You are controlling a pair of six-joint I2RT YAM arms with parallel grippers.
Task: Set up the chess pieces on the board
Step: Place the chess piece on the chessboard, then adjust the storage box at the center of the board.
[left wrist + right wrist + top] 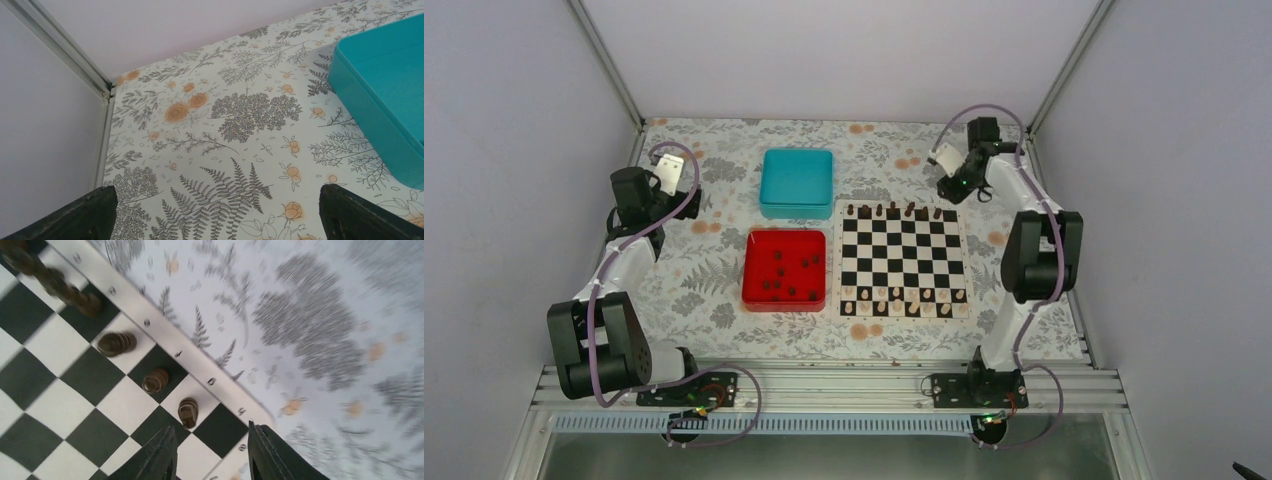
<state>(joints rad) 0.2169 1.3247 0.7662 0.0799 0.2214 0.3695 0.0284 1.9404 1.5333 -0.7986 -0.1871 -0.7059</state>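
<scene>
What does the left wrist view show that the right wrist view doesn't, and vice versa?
Only the left wrist view: the teal box at the right edge, and the left pincer open wide. Only the right wrist view: a corner of the board, a row of dark chess pieces along its edge, and the right pincer open and empty. Both: the floral table cover.

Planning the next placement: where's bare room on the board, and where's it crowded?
Free: the middle ranks of the board, between the dark pieces on the far row and the pale pieces in the near rows; also the far right corner square. Crowded: near rows, red tray.
</scene>
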